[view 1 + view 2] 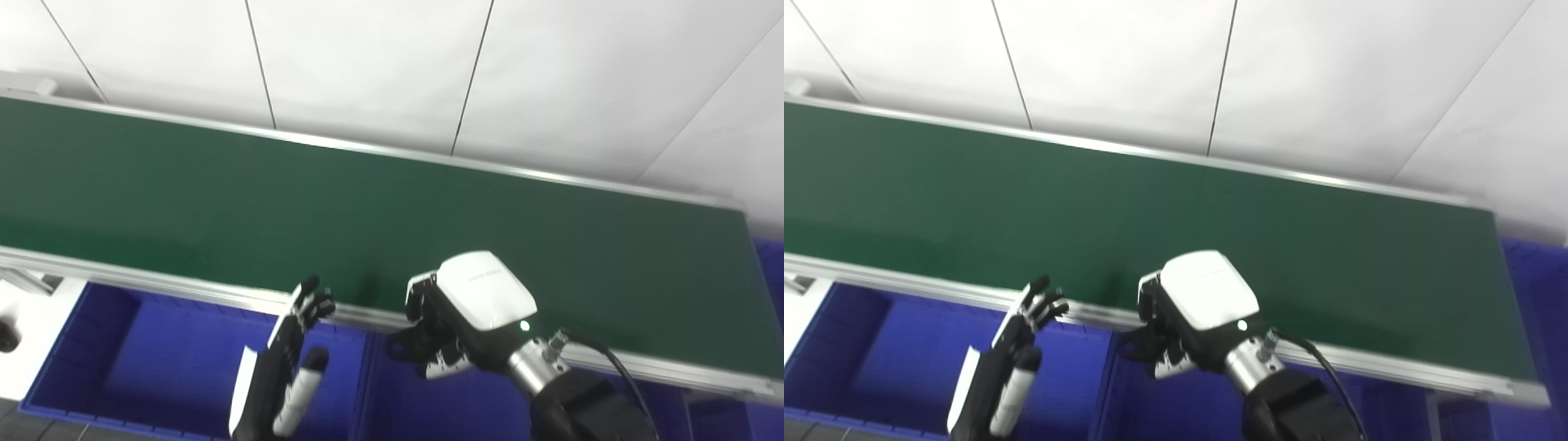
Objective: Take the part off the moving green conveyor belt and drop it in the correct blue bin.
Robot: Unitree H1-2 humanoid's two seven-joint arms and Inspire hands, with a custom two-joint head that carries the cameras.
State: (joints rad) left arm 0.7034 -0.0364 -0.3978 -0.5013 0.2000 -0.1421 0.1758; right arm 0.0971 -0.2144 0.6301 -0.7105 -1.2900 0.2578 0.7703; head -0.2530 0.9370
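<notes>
Conveyor belt [392, 214]: green, running across the view, carrying no visible part. Blue bins [153, 361]: sitting just below the belt's near rail. Left robot hand [288, 361]: hovering over the left bin, fingers apart and pointing up toward the rail, holding nothing. Right robot hand [453, 318]: hanging at the rail, nearer the belt, fingers curling downward; whether they are clasping a part cannot be told.

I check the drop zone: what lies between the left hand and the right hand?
In both views, only blue bin interior, a bin wall and a stretch of the belt's near rail lie between left hand and right hand.
</notes>
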